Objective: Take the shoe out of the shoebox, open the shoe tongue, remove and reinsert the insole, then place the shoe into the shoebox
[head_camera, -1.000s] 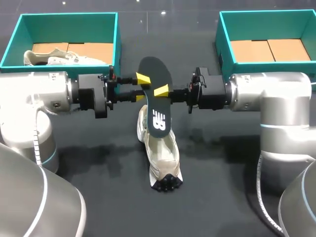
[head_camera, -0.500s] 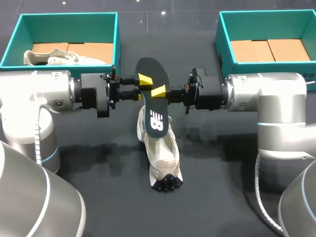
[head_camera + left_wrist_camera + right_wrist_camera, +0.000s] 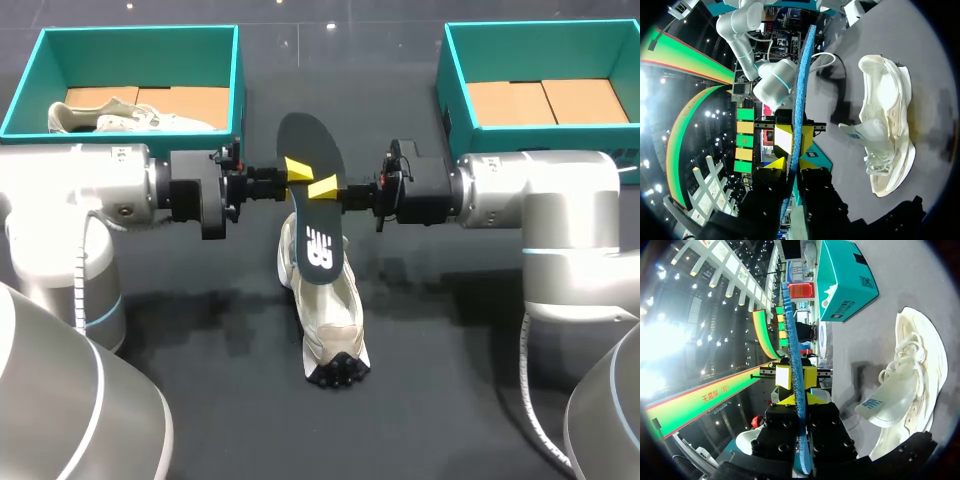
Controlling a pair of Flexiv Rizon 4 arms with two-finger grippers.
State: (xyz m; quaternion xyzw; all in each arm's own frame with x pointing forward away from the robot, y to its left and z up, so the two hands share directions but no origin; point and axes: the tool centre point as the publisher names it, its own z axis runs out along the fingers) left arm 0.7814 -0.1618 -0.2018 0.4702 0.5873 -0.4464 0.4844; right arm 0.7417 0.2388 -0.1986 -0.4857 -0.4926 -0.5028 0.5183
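The insole (image 3: pixel 318 235) is clamped by the left tool (image 3: pixel 295 168) and the right tool (image 3: pixel 323 187), each closed on it from opposite sides, over the shoe (image 3: pixel 335 315) lying on the surface (image 3: pixel 450 380). A second shoe (image 3: pixel 120 118) is seen in the left box (image 3: pixel 236 70); a cardboard floor (image 3: pixel 540 100) is shown in the right box (image 3: pixel 445 80).

Head view: insole (image 3: pixel 312 200) covers the toe end of shoe (image 3: pixel 335 320). Left shoebox (image 3: pixel 236 90) wall hides the second shoe (image 3: pixel 130 118) underside. Right shoebox (image 3: pixel 445 90) is cut off at the frame edge.
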